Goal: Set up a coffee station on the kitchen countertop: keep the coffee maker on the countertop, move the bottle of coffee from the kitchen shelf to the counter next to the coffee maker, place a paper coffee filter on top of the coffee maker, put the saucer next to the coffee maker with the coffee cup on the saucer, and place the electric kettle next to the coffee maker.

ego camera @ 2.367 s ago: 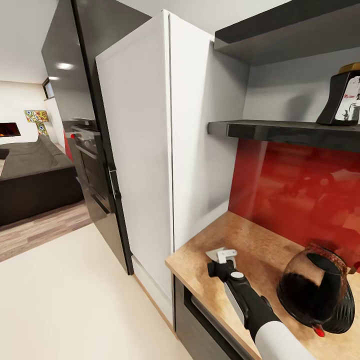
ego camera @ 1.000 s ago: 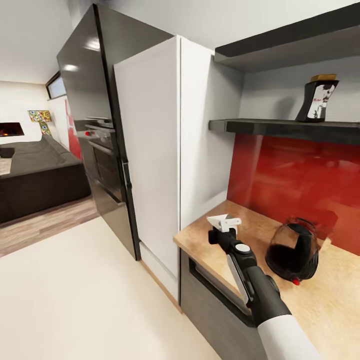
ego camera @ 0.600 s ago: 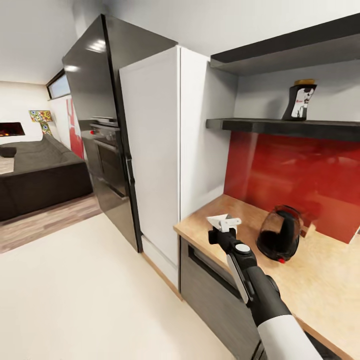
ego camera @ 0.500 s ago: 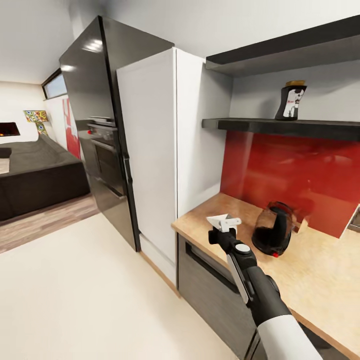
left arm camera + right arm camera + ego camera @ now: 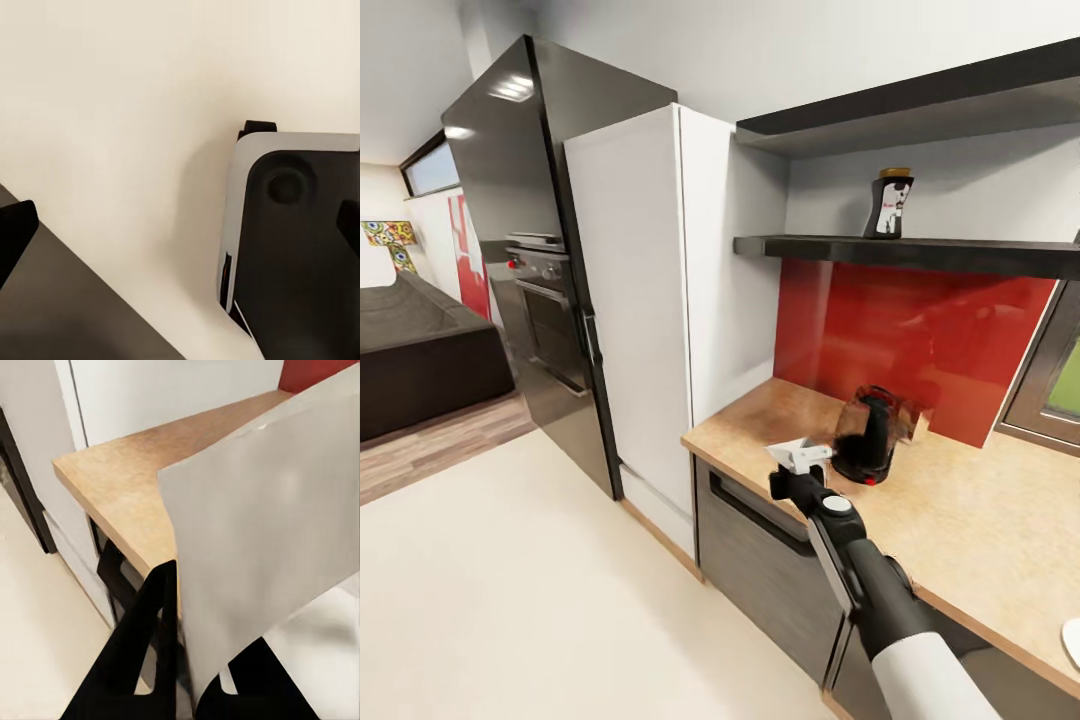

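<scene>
- One electric kettle, standing on the tabletop.
- One bottle of coffee, on the lower board above the kettle.
- Two dark wall boards above the kettle: the kitchen shelf and a thicker board higher up.
- One paper coffee filter, just beside the kettle, between the jaws of the right gripper.
- One white round edge on the tabletop, well apart from the kettle; too little shows to tell what it is.
- One tall white cabinet, beside the kettle's end of the tabletop.
- One black oven tower, beyond that cabinet from the kettle.
- One dark sofa, well apart from the kettle.
</scene>
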